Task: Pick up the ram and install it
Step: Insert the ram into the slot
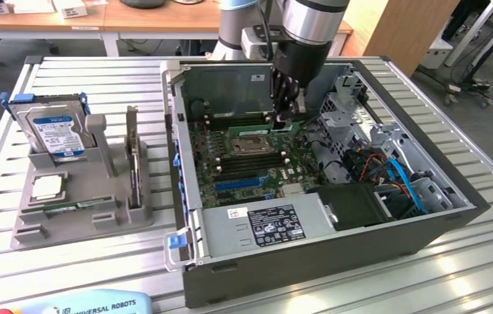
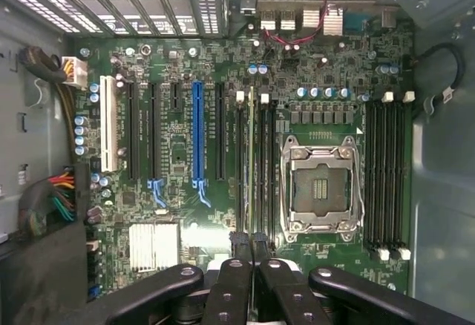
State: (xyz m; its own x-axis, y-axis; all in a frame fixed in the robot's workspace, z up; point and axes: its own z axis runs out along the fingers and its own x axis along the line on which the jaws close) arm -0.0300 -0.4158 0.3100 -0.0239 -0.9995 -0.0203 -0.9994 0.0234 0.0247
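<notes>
The arm's black two-fingered gripper (image 1: 282, 119) hung inside the open grey steel computer case (image 1: 316, 261). Its jaws were pinched almost shut on the ram (image 1: 289, 123), a long, thin green circuit-board stick. The stick was held on edge just above the green motherboard (image 1: 229, 171), beside the square silver CPU socket (image 1: 251, 145). From the wrist camera it appeared edge-on (image 2: 251, 154), a narrow line running out from between the fingertips (image 2: 239, 242). It seemed to lie in line with the black memory slots (image 2: 267, 169) next to the socket, though whether it had touched a slot could not be told. The board looked light and stiff but fragile (thin laminate, small chips, bare contacts along one edge), and likely to crack if twisted or pushed askew. A sound hold would seem to be on the flat faces near the upper edge, at mid-length and clear of the contacts, so that it hung level.
</notes>
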